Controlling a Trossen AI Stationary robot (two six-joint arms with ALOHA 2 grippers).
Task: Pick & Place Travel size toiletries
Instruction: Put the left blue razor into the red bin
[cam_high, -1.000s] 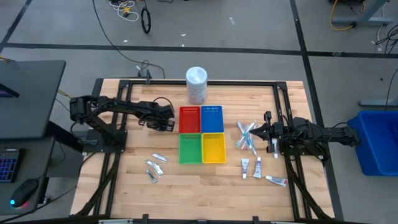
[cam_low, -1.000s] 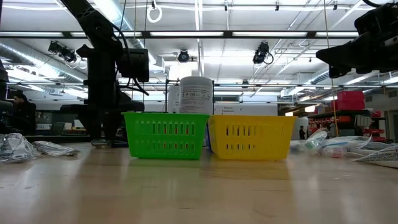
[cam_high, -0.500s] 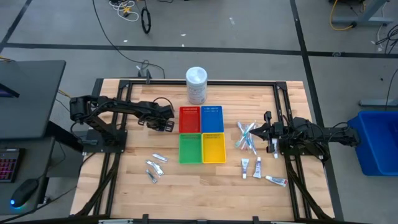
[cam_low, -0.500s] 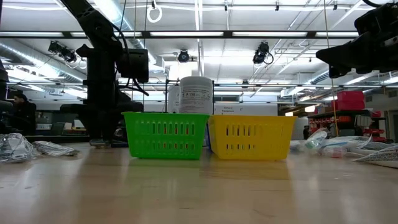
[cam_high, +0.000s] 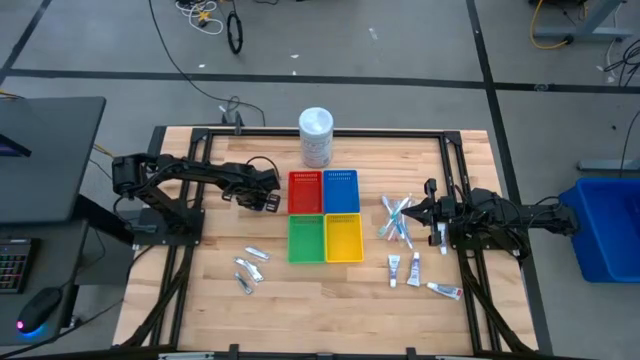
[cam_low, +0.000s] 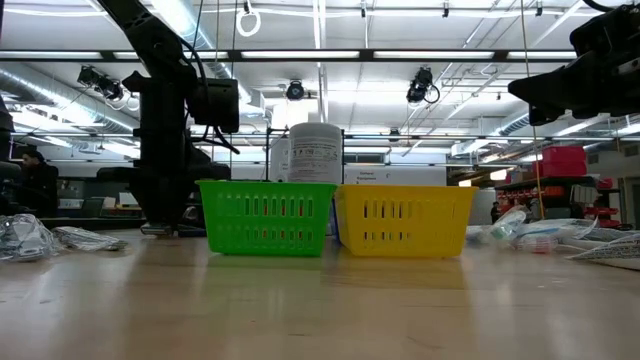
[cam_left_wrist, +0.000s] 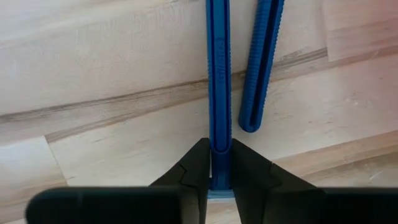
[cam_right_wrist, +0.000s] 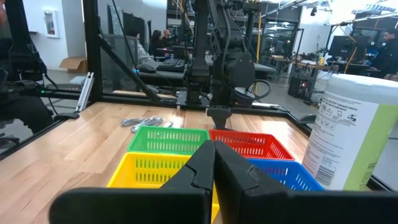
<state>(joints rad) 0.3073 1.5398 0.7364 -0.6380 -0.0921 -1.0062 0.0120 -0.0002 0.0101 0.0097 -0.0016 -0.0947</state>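
Note:
Two slim dark-blue sticks lie flat, side by side, on the wooden table left of the red tray (cam_high: 305, 192). My left gripper (cam_left_wrist: 219, 152) points straight down there (cam_high: 268, 203) and is shut on one blue stick (cam_left_wrist: 219, 74). The other stick (cam_left_wrist: 262, 62) lies free beside it. Silvery sachets (cam_high: 250, 268) lie at the near left. Pale toothbrush-like sticks (cam_high: 397, 218) and small white tubes (cam_high: 412, 270) lie at the right. My right gripper (cam_right_wrist: 214, 149) waits shut and level at the right (cam_high: 415, 212), touching nothing. My left gripper pinches the blue stick between its two fingers close to one end (cam_left_wrist: 219, 144). The fingers come from above, pointing down, one on each long side, so they lie across the stick. The stick lies flat on the table, stretching away from the fingers.
Red, blue (cam_high: 341, 191), green (cam_high: 306, 238) and yellow (cam_high: 343, 237) trays stand in a square block at the table's middle. A tall white tub (cam_high: 316, 137) stands behind them at the far edge. Black frame rails (cam_high: 180, 260) run along the table's sides.
In the low view my left gripper's fingers have drawn together at the table top; the hand itself has stayed where it was.

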